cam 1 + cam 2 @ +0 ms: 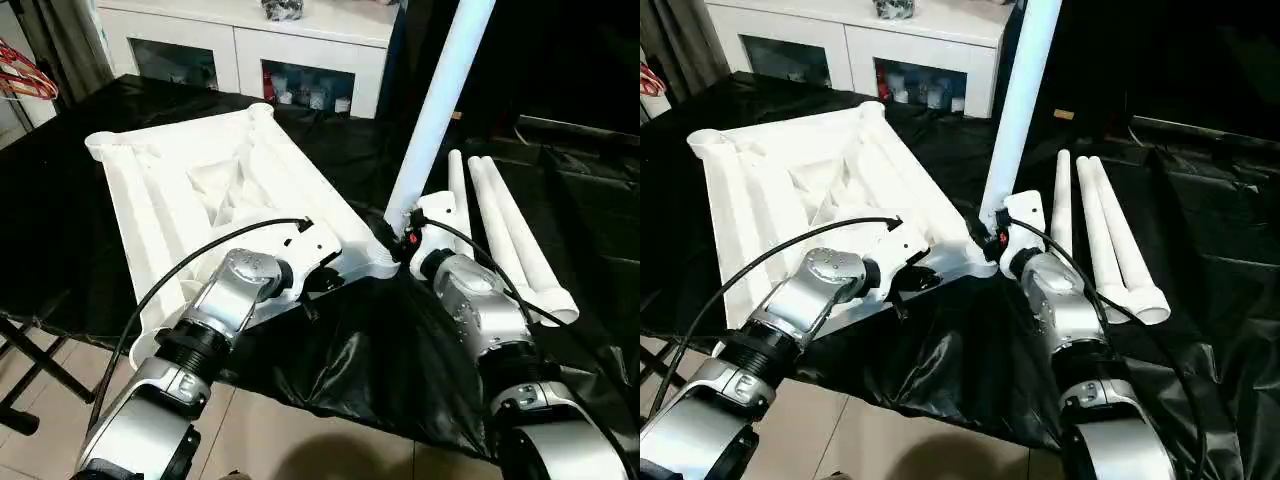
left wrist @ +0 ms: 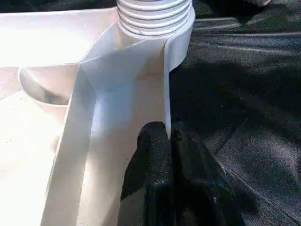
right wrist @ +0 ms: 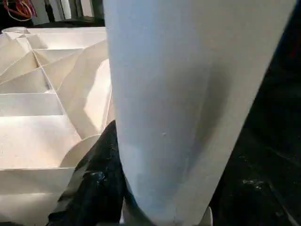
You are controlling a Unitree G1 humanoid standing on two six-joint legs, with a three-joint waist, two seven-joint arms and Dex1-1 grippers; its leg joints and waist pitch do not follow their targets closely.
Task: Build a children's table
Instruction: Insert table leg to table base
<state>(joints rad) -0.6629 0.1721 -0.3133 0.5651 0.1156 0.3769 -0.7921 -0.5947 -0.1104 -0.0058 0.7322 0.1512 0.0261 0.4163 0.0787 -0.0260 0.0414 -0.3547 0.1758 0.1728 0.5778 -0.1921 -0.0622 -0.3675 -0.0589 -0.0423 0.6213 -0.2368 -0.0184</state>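
The children's table top [image 1: 200, 190] lies upside down on black cloth, ribbed underside up, with round sockets at its corners. One white leg [image 1: 440, 100] stands upright in the near right corner socket [image 2: 178, 42], its threaded end [image 2: 155, 12] showing at the socket. My right gripper [image 1: 400, 240] is shut on the bottom of this leg [image 3: 188, 108], with a black finger [image 3: 99, 188] beside it. My left gripper [image 1: 325, 278] is shut on the top's thin rim wall [image 2: 165, 94] just short of that corner, its fingertips [image 2: 155, 141] pinching the edge. Three more legs [image 1: 510, 235] lie side by side to the right.
The black cloth [image 1: 350, 360] covers the work table and hangs over its near edge. A white glass-door cabinet [image 1: 250, 50] stands behind. Red wires [image 1: 25, 75] hang at far left, and a dark stand bar [image 1: 20, 350] is over the tiled floor at lower left.
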